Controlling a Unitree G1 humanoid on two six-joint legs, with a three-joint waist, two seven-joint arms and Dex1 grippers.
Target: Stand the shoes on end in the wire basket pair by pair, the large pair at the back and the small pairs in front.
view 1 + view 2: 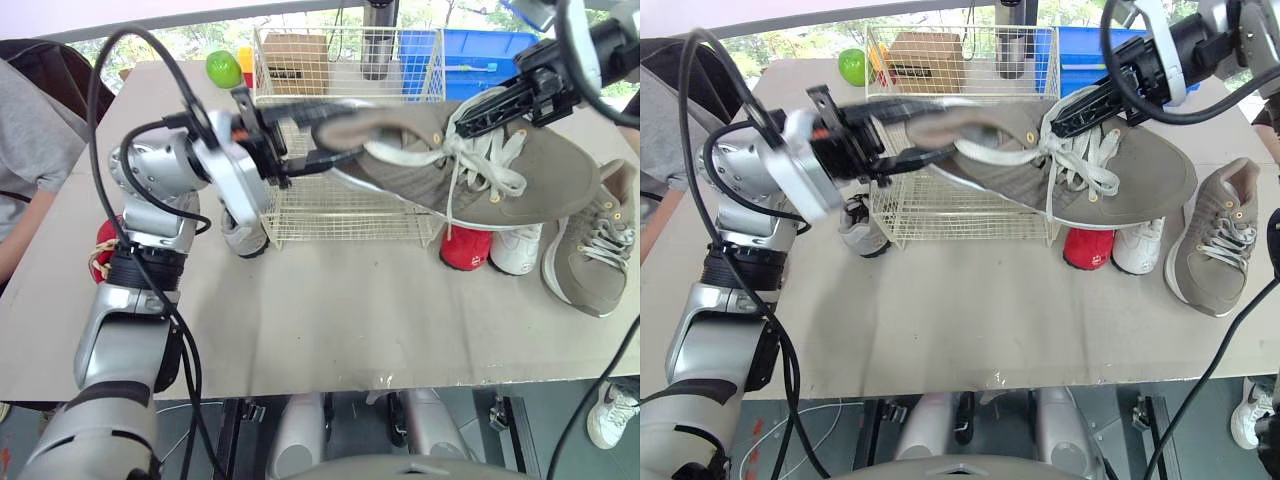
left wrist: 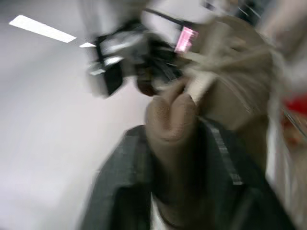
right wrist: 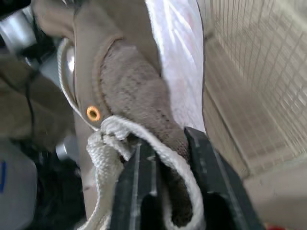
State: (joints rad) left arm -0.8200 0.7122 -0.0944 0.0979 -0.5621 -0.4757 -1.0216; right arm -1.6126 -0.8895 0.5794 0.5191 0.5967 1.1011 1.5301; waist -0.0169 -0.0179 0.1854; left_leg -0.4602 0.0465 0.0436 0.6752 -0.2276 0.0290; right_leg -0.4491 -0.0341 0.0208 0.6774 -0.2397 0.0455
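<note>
While left claw (image 1: pixel 342 135) and right claw (image 1: pixel 470 118) are clamping one of two taupe lace-up sneakers (image 1: pixel 540 170), the right wrist view is revealing its pinched tongue (image 3: pixel 139 96).

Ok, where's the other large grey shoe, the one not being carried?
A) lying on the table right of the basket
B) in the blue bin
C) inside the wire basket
A: the second large shoe lies on the table right of the wire basket, beside the small white shoe; the carried shoe is up in the air.

light: bright, even | source: windows (image 1: pixel 170 42) behind, ceiling strips (image 2: pixel 45 29) | shadows: soft on table (image 1: pixel 350 320)
</note>
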